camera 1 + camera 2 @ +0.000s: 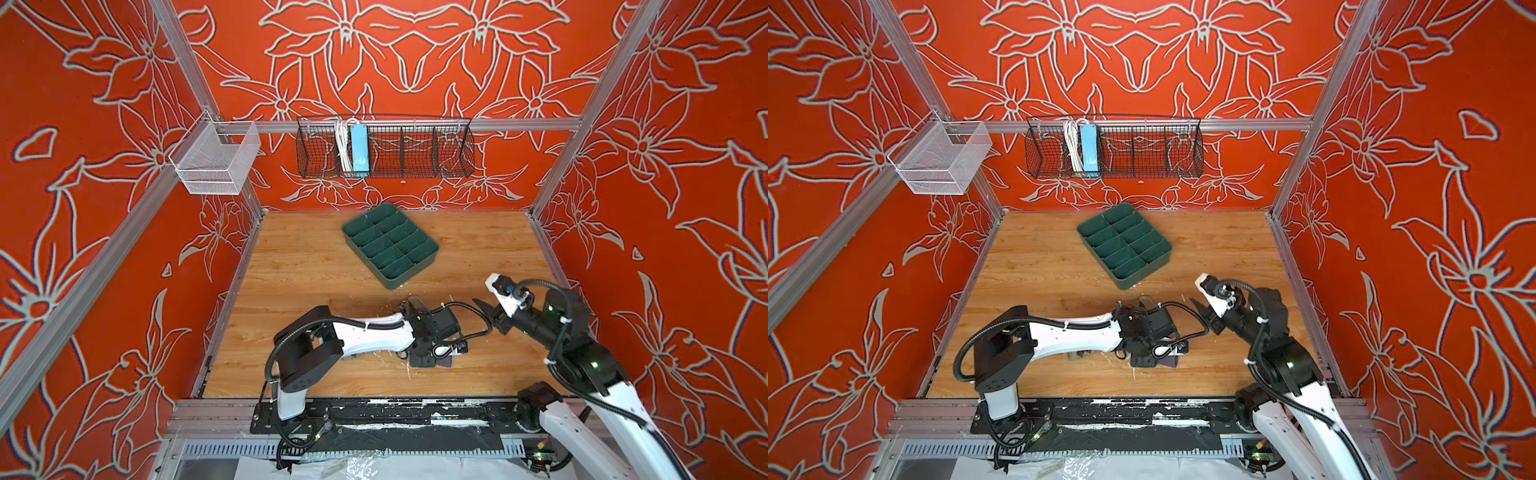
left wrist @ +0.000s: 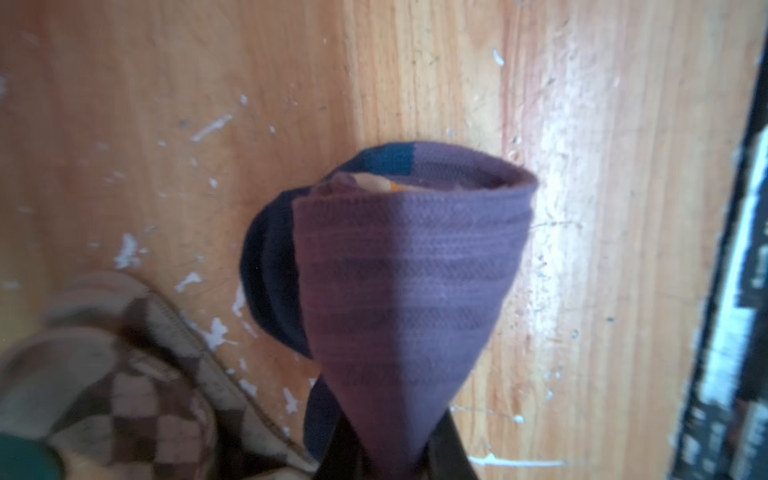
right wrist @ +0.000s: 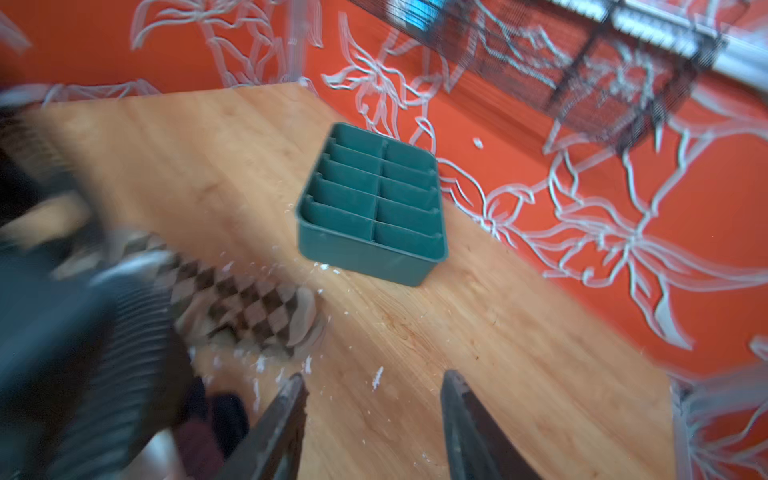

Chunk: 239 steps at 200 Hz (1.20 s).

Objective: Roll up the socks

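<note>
On the near side of the green tray [image 3: 365, 255], the left gripper [image 2: 392, 457] is pinched shut on one end of the purple sock [image 2: 411, 270], which fans away from its jaws. The beige argyle sock [image 3: 249, 299] lies just beside it, stretched toward the tray. The right gripper [image 3: 374, 376], jaws apart and empty, hovers near that sock's trayward end and looks likeliest to take it.

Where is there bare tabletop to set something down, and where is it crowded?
Bare tabletop lies between the left wall and green tray, and between tray and right wall. Crowded: the near centre, where the left hand pinches the purple sock beside the argyle sock.
</note>
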### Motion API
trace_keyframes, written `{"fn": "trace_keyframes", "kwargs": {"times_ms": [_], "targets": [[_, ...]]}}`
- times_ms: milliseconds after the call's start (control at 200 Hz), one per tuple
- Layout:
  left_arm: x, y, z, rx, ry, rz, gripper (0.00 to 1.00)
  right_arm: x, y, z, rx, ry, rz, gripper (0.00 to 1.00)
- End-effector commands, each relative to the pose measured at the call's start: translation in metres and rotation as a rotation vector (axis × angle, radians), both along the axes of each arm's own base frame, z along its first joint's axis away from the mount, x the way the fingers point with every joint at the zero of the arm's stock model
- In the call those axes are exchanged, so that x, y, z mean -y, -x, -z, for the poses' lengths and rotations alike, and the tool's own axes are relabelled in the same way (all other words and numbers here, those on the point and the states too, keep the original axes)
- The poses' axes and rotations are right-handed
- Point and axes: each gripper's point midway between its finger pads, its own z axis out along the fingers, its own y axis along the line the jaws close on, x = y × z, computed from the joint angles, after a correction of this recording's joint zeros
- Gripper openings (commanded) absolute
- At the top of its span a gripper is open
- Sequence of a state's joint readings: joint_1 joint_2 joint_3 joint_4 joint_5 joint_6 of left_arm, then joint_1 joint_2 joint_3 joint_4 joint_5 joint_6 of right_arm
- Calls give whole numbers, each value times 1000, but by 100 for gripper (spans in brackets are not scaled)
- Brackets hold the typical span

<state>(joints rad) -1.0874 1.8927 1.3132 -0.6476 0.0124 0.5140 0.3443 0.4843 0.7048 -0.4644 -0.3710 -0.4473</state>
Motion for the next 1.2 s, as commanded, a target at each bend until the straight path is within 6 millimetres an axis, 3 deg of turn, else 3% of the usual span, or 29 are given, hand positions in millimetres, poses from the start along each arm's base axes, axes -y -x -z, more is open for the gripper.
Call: {"fn": "trace_keyframes", "kwargs": {"times_ms": [0, 200, 340, 475, 590, 691, 851, 1191], "targets": [[-21, 31, 20, -292, -132, -49, 0, -5, 53, 41, -41, 193, -226, 53], [-12, 20, 30, -406, -168, -138, 0, 21, 76, 71, -53, 475, -287, 53], [-4, 16, 33, -511, -160, -206, 0, 29, 80, 71, -17, 559, -303, 54], [2, 14, 33, -646, -144, -267, 0, 31, 82, 59, 50, 571, -300, 54], [5, 10, 35, -735, -132, -311, 0, 20, 90, 56, 57, 514, -361, 55], [9, 5, 35, -787, -119, -338, 0, 10, 94, 74, -2, 487, -438, 55], [11, -2, 39, -812, -127, -357, 0, -4, 78, 98, -28, 483, -467, 56], [8, -7, 47, -858, -136, -383, 0, -55, 54, 172, -79, 813, -583, 59]]}}
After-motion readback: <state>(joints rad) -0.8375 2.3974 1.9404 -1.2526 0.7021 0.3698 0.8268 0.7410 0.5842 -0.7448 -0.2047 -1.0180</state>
